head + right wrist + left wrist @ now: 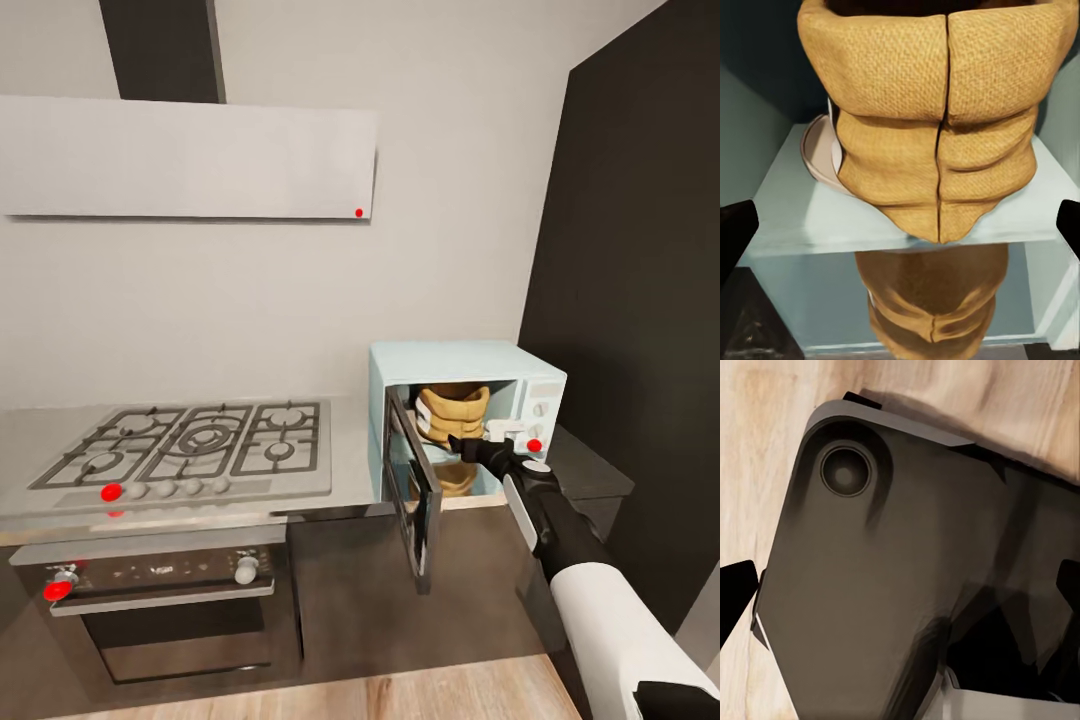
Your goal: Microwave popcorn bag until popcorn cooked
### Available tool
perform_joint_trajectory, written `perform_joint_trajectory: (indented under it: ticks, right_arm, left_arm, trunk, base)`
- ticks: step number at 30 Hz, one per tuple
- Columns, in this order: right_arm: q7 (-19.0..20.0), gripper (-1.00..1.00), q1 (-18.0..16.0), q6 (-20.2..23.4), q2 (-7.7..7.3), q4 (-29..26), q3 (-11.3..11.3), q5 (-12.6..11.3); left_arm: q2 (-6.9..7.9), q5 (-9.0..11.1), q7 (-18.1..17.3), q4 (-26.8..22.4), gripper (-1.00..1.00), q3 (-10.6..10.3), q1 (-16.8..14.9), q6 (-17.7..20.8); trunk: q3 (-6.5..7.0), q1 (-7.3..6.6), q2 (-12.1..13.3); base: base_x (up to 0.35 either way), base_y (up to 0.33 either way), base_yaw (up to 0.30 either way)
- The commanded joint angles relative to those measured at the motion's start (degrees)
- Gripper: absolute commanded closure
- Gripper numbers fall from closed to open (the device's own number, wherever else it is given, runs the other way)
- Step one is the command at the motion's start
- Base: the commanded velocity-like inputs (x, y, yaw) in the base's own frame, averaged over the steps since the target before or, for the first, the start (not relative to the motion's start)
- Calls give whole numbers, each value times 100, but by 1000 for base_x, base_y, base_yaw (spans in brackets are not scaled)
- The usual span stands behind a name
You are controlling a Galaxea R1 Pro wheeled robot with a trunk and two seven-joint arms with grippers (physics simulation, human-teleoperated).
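The pale mint-blue microwave [455,362] stands on the countertop [350,455] with its dark glass door [415,495] swung open. The tan popcorn bag [452,408] is inside the cavity. In the right wrist view the popcorn bag [937,127] rests partly on a white turntable plate [814,154] and is mirrored in the glossy countertop. My right gripper [465,445] is at the cavity's mouth, just in front of the bag and apart from it; the right gripper [901,227] is open. My left gripper [901,589] is open, above the robot's dark base. No popcorn is visible.
A steel gas hob [200,440] lies left of the microwave, with an oven [170,600] below and a white hood [190,155] above. A tall dark cabinet [640,300] stands close on the right. Wooden floor [750,472] surrounds the robot's base [885,555].
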Motion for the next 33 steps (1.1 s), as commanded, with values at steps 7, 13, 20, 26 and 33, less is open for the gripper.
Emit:
perform_joint_trajectory:
  ticks: [7,13,20,26,33]
  right_arm:
    - [29,-100,-3,32,17,-8,-12,-16]
    - [57,-100,-3,33,26,-8,-10,-27]
    - [74,-100,-3,32,35,5,-10,-28]
    - [78,-100,-3,31,35,68,-10,-20]
    - [45,-100,-3,30,44,105,-10,-2]
  left_arm:
    - [-3,10,6,-4,-100,32,-1,-7]
    - [-4,10,4,-4,-100,32,-1,-7]
    - [-4,10,7,-4,-100,32,-1,-7]
    - [3,10,7,-4,-100,32,-1,-7]
    - [5,10,3,-4,-100,32,-1,-7]
  trunk:
    - [-7,2,-4]
    - [-7,2,-4]
    - [-7,2,-4]
    - [-7,2,-4]
    - [-7,2,-4]
  base:
    - [128,0,0]
    - [96,0,0]
    - [88,0,0]
    - [96,0,0]
    - [100,0,0]
